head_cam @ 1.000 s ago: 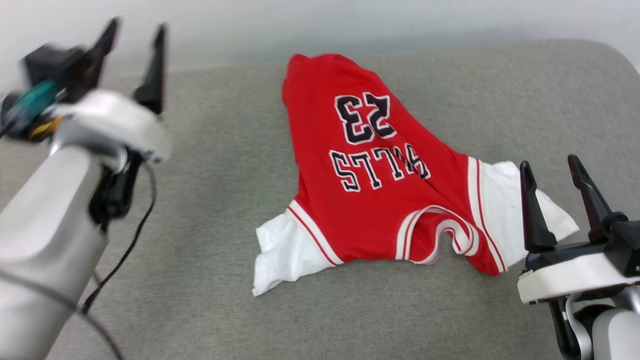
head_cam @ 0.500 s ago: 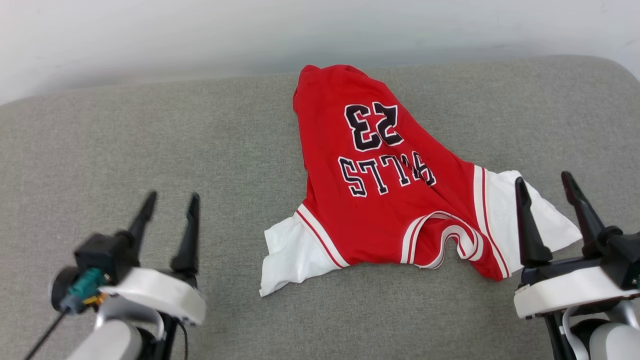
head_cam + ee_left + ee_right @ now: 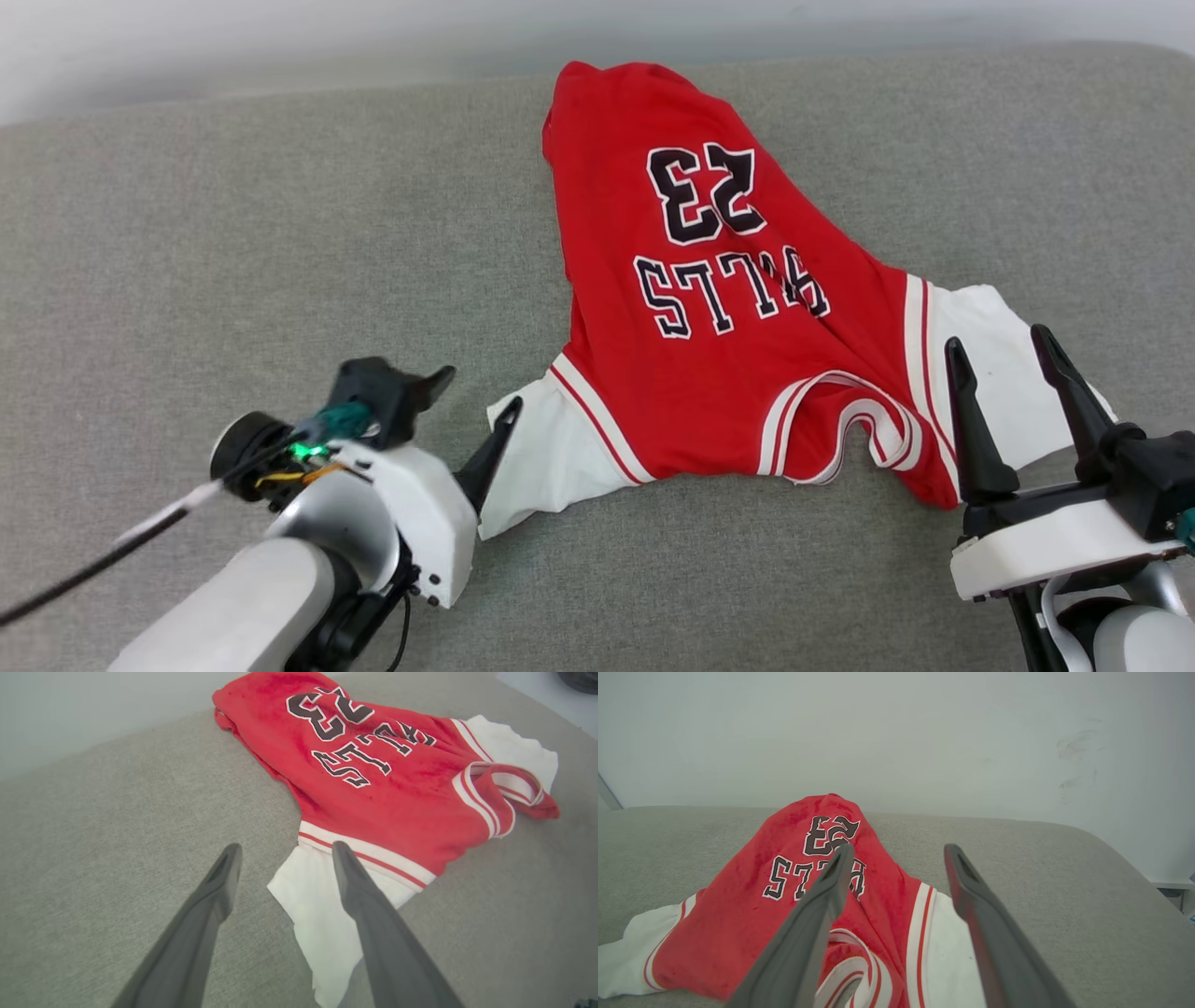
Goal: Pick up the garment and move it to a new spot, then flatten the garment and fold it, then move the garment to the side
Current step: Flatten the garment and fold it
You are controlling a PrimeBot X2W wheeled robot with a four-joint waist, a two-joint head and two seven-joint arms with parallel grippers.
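Head view: the garment [image 3: 728,308] lies bunched up on the gray surface [image 3: 233,233]. It is not flat or folded, so I think every step is left to do. The left gripper [image 3: 476,392] and right gripper [image 3: 995,341] are spread apart and hold nothing.

Left wrist view: the left gripper is just beside a white sleeve [image 3: 317,905].

Right wrist view: the collar is near the robot and the hem is far. The long way runs near to far.

The garment [image 3: 709,392] bears black "23"; letters ending "LLS" beside it.
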